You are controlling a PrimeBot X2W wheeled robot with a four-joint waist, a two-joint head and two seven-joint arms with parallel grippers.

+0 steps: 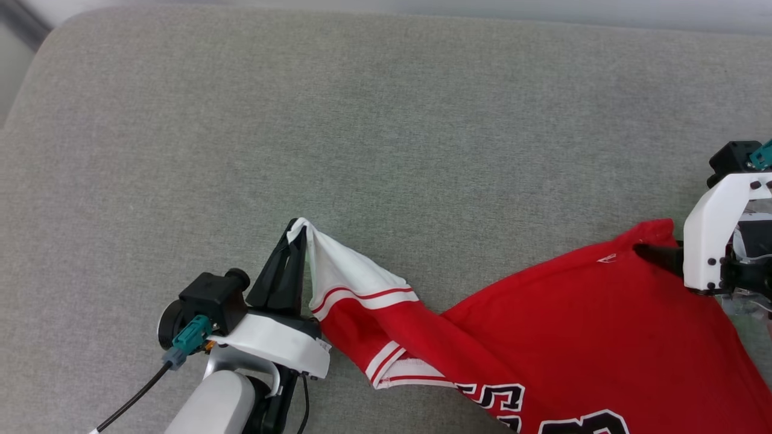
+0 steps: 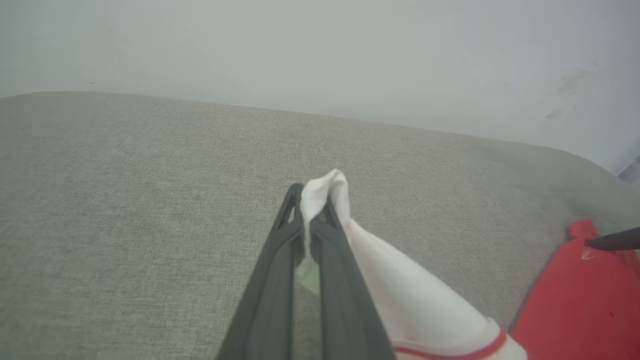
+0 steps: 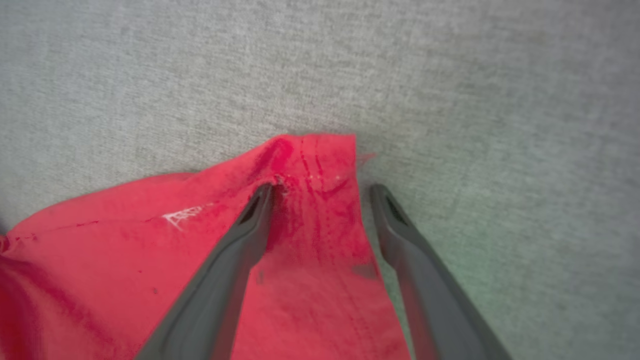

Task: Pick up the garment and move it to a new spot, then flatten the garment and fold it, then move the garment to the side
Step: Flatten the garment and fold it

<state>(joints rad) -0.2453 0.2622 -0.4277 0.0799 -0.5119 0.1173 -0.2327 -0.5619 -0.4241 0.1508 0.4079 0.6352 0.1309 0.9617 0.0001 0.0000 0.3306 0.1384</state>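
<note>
L gripper (image 1: 297, 232), 7 o'clock in head view, pinches the white sleeve tip of the red jersey T-shirt (image 1: 573, 313) into a peak. R gripper (image 3: 320, 192), 3 o'clock, is spread wide astride the red hem corner, w/ one finger touching it. Shirt lies rumpled at 5 o'clock on grey woven cushion (image 1: 362, 120).

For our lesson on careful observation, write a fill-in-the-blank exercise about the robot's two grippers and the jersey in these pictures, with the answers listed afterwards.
1. The left gripper is shut on the ____ sleeve of the garment.
2. The right gripper straddles a corner of the garment with its jaws ____.
3. Apart from its sleeves and trim, the garment's cloth is ____.

Missing words: white; open; red.
</note>
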